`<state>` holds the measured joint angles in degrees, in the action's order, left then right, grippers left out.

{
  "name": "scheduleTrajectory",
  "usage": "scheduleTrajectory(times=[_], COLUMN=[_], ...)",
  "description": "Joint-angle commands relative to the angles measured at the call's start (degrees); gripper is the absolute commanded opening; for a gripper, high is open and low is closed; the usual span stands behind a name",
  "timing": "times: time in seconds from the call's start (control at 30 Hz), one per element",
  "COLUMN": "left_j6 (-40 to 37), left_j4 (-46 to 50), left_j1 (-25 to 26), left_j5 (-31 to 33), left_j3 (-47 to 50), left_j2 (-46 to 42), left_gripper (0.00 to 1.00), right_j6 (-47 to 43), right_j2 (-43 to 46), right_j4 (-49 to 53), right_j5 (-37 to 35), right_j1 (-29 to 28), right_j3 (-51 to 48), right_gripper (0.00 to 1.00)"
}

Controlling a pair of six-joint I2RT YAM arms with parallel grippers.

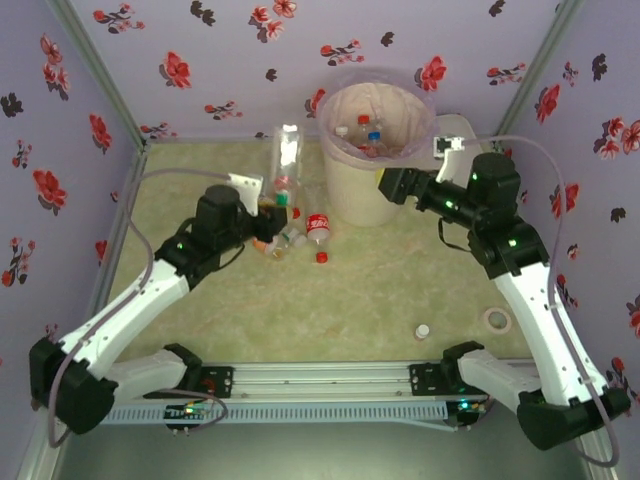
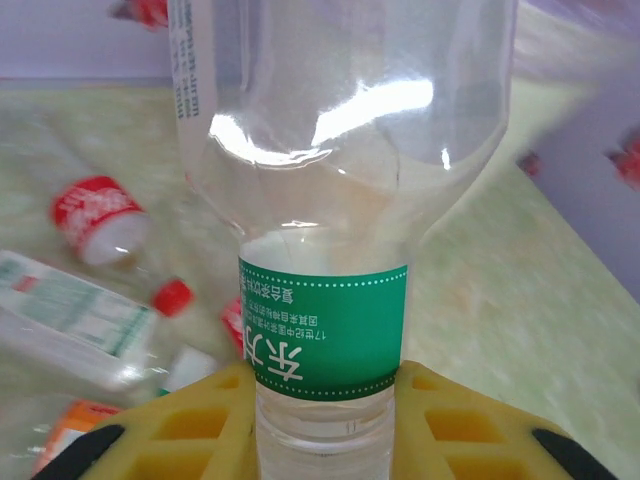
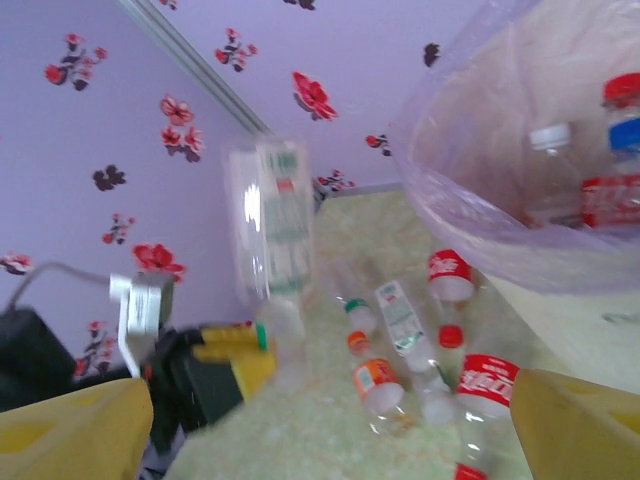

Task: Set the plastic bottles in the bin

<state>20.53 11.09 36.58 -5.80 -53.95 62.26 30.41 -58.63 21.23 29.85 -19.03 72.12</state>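
The pale green table (image 1: 400, 280) lies between purple flowered walls (image 1: 200, 60). The cream bin (image 1: 352, 200), lined with a pinkish bag, stands at the far middle of the table. It holds several bottles (image 1: 368, 135) with red, blue and white caps.

The right gripper (image 1: 384, 185) hangs close beside the bin's right side, no lower than the rim. Its 2 yellow fingers are spread wide with nothing between them.

The left gripper (image 1: 268, 208), left of the bin, pinches the neck end of a clear green-labelled bottle (image 1: 287, 150), which rises from the fingers above the table.

Just beside that gripper, several loose bottles (image 1: 295, 238) lie clustered on the table near the bin's foot. Well apart, near the right arm, lie a roll of tape (image 1: 497, 320) and 1 white cap (image 1: 422, 330).
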Motion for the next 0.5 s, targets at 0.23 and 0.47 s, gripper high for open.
scheduleTrajectory(times=[0.23, 0.47], left_j6=[-5.7, -6.9], left_j4=[-5.6, -5.8], left_j1=[12.5, 13.6], left_j5=[-4.4, -6.6], left_j3=[3.7, 2.1], left_j2=[-0.5, 0.8], left_gripper=[0.0, 0.0], right_j6=[-0.6, -7.9], right_j2=[-9.9, -12.4], right_j4=[-5.2, 5.6], right_j5=[2.8, -4.9], right_j1=[-9.3, -9.1], right_j3=[6.9, 10.3], right_gripper=[1.0, 1.0])
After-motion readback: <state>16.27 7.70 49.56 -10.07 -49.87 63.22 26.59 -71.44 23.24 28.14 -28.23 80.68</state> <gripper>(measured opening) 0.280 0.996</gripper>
